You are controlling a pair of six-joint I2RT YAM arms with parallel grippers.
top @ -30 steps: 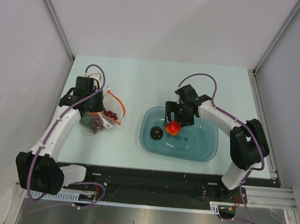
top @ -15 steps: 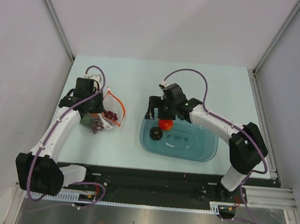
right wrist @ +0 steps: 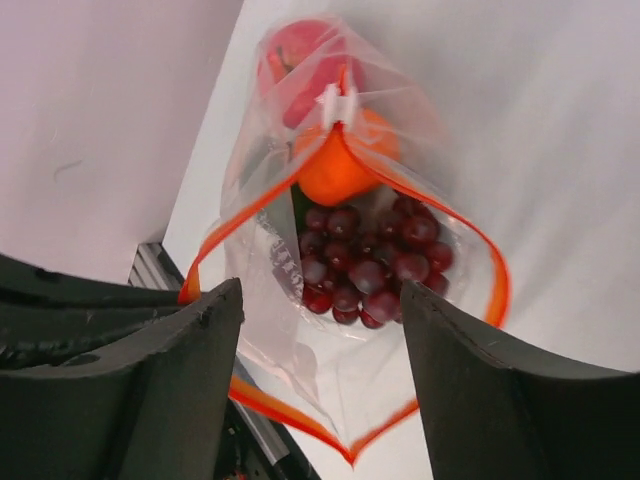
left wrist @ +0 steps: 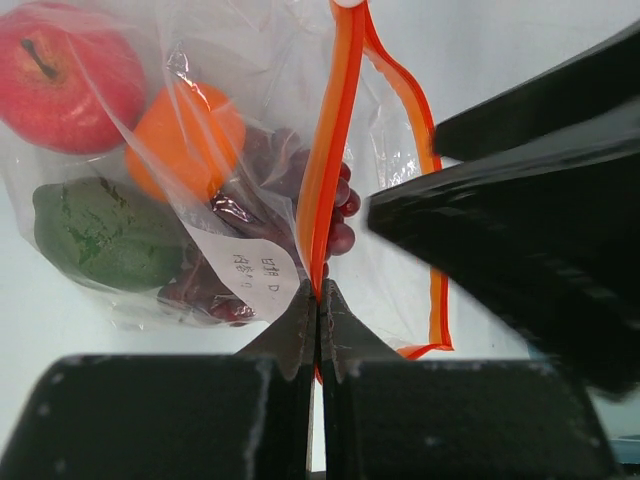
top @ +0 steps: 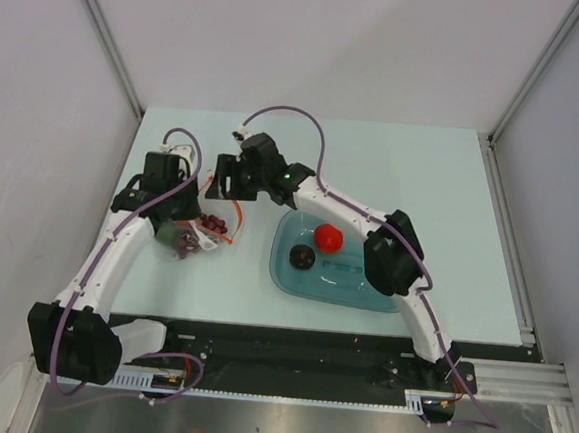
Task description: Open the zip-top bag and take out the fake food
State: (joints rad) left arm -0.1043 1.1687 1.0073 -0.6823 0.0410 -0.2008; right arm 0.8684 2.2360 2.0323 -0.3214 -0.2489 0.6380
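Note:
The zip-top bag lies at the left, its orange-red mouth pulled open. My left gripper is shut on the orange zip strip; it also shows in the top view. Inside the bag are a red apple, an orange, a green fruit and dark-red grapes. My right gripper is open and empty, just in front of the bag's mouth. A red fruit and a dark one lie in the teal tub.
The right arm stretches from the near right across the tub to the bag. A white slider sits at the far end of the zip strip. The table's left edge and grey wall are close behind the bag.
My right gripper has let go of the red fruit in the tub and swung left to the bag's mouth. The left gripper has stayed on the zip strip.

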